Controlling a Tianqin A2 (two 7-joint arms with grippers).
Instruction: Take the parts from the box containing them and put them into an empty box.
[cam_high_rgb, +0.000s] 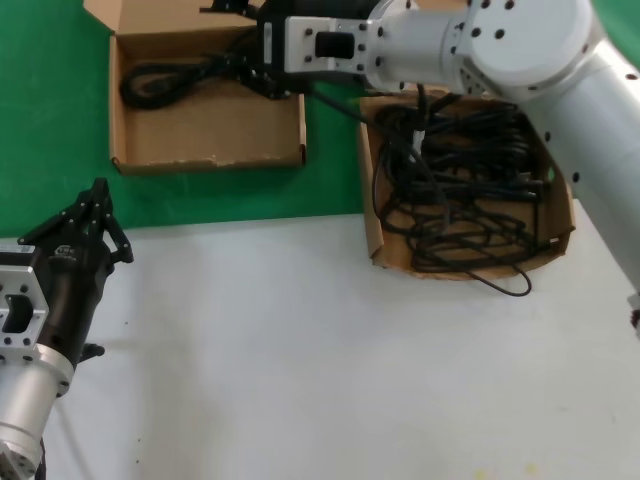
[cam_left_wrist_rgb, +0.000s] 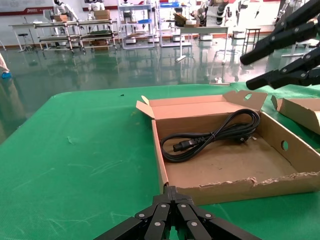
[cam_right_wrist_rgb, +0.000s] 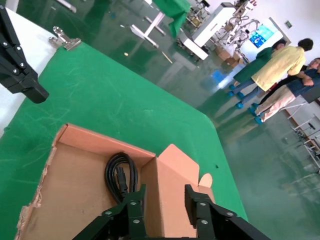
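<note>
Looking at this from the side, it reads like the drop-off end of one trip: the right gripper (cam_high_rgb: 262, 62) hangs over the back right part of the shallow box (cam_left_wrist_rgb: 235, 186), fingers (cam_right_wrist_rgb: 134, 210) spread apart with nothing between them, and one bundled cord (cam_left_wrist_rgb: 210, 137) already lies on the floor of that box just beyond them. My guess is the next move is a lift up and a swing back to the deeper box (cam_high_rgb: 372, 235), where the rest of the cords (cam_high_rgb: 460, 190) sit in a loose tangle, one loop spilling over its front wall. The shallow box's short back flap and side wall stand close to those fingers, so straight up looks like the free way out. The left gripper (cam_high_rgb: 92, 215) waits well off over the white table (cam_high_rgb: 320, 360), fingers closed to a point, holding nothing.
</note>
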